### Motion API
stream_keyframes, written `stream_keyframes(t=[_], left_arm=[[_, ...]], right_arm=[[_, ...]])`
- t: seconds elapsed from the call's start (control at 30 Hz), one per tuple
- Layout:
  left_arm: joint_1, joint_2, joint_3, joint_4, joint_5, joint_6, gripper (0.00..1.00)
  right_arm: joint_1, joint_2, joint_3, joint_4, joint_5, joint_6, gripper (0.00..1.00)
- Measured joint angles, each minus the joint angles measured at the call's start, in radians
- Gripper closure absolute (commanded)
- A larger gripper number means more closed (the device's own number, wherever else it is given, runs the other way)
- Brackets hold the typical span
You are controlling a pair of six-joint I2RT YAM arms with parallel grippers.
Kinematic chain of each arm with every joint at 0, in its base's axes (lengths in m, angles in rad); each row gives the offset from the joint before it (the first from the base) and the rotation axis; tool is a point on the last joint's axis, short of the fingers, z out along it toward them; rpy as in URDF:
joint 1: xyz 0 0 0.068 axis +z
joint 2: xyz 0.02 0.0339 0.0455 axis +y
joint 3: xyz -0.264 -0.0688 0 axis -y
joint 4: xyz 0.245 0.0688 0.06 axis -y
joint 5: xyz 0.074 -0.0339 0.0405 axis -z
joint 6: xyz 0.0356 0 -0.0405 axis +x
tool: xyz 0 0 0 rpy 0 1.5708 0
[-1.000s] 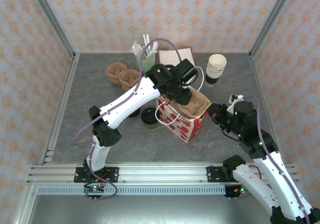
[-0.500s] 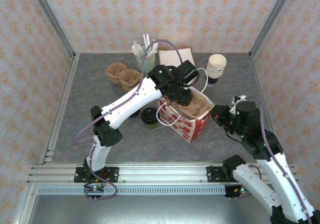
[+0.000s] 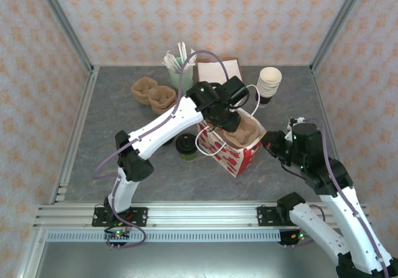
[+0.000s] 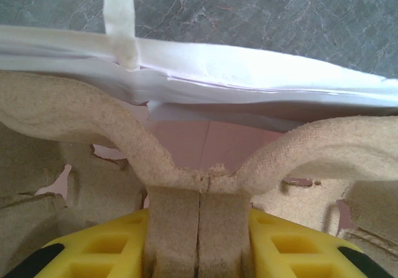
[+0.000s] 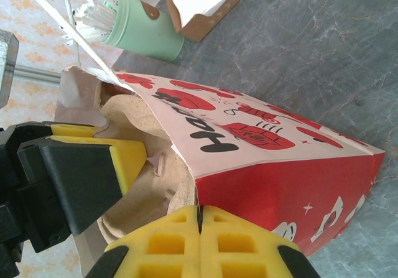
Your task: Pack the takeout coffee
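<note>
My left gripper (image 3: 227, 120) is clamped on the middle ridge of a cardboard carrier (image 3: 247, 129), which sits in the open mouth of the red bag (image 3: 239, 158). In my left wrist view the 2 yellow fingers (image 4: 102, 253) squeeze that ridge from either side. The carrier's 2 arches spread left and right above them, and the bag's white rim lies just beyond.

My right gripper (image 3: 268, 140) is closed on the thin rim of the bag, at the bag's right side. Seen from my right wrist, its 2 fingers (image 5: 165, 244) pinch the paper between them, with their tips at the edge of the bag's rim. The same view shows my left gripper reaching into the bag's mouth over the carrier.

The coffee (image 3: 185, 145) stands upright on the table (image 3: 112, 170) just left of the bag, outside it, with its black lid on. It is apart from both grippers, close under my left arm.

Toward the back wall stand a green cup (image 3: 176, 74) of stirrers, a brown box (image 3: 219, 69) with white paper in it, and a stack of cups (image 3: 268, 84). There is another carrier at the back left.
</note>
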Motion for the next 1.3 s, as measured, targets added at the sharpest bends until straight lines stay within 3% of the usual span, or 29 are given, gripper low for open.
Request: stream_keyframes(t=[0.8,1.2,1.3], left_arm=[[0.011,0.034,0.008,-0.003,-0.018,0.003,0.63],[0.018,0.034,0.008,0.000,0.031,0.002,0.63],[0.018,0.034,0.008,0.000,0.035,0.002,0.63]], right_arm=[[-0.003,0.024,0.061,-0.110,-0.046,-0.079,1.00],[-0.004,-0.042,-0.039,0.003,-0.057,-0.007,0.74],[-0.004,-0.041,-0.058,0.031,-0.057,0.005,0.74]])
